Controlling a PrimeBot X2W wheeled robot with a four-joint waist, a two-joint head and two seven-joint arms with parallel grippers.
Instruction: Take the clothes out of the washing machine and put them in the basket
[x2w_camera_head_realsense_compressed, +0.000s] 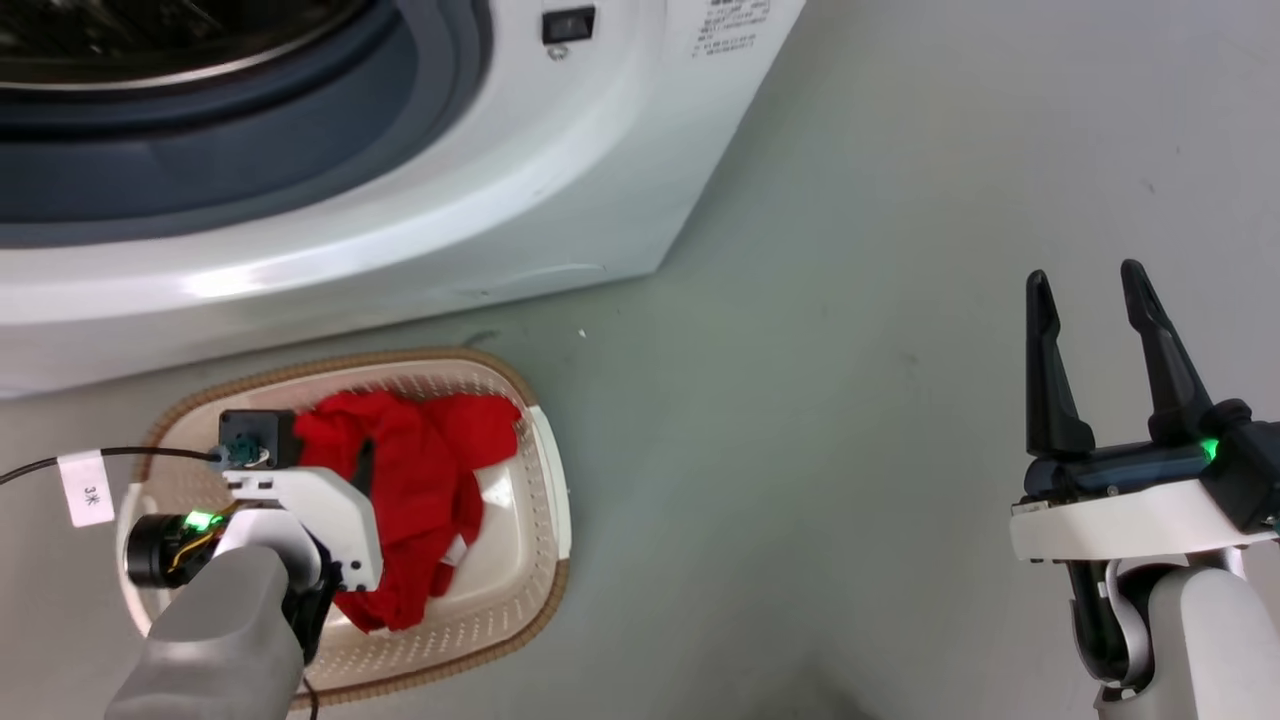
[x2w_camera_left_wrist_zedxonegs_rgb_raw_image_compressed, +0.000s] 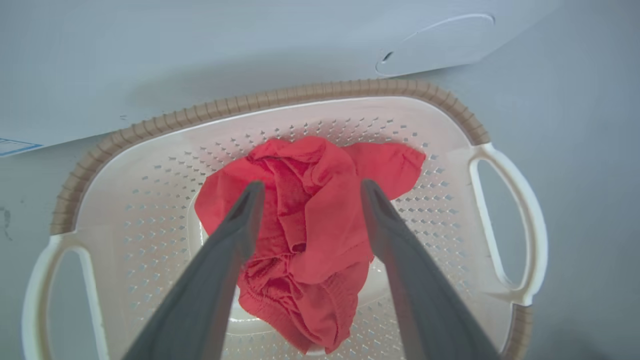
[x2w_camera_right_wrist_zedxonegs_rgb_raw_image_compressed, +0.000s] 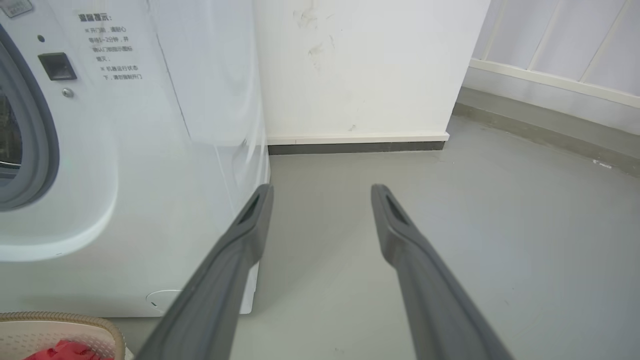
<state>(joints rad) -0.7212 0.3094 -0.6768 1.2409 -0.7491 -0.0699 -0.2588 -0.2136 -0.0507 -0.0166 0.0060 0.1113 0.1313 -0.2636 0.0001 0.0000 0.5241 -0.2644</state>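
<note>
The red clothes lie in a crumpled heap inside the cream laundry basket, which stands on the grey floor just in front of the white washing machine. The left gripper hangs above the basket, its fingers spread wide with the heap below and between them; whether the tips touch the fabric I cannot tell. The right gripper is well apart from the basket, over bare floor, its fingers also wide and holding nothing.
</note>
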